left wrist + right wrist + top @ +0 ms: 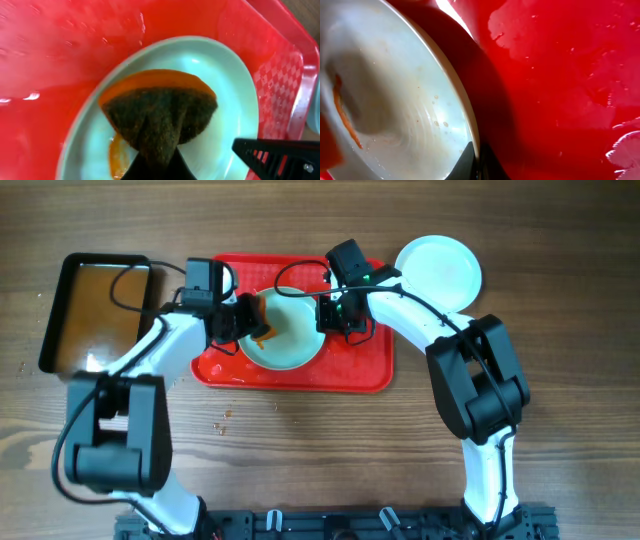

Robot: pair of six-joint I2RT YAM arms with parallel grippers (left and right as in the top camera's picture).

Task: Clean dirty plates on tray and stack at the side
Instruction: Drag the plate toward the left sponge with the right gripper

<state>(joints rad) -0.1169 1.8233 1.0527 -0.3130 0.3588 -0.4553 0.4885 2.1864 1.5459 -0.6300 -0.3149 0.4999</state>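
Far left, the black rectangular tray of brownish liquid [95,310] sat on the wooden table [300,450], just beside the large red rectangular plastic tray [365,370]. Moving in, my left gripper [250,320] had its fingers closed tight on an orange-backed dark green scouring sponge [160,110]. The sponge was held just above the left half of the round white, faintly bluish shallow plate [292,340], and that plate sat in the middle of the red tray. On the left wrist view an orange smear [117,157] showed on the plate just below the sponge. Across to the right, my right gripper [330,320] was pinched shut on the plate's right rim, the edge caught between its two fingers in the right wrist view. The tray surface beside it was glossy and wet. I couldn't tell whether the plate lay flat. Far right, another white plate [437,272] rested on the table, off the tray's far right corner.
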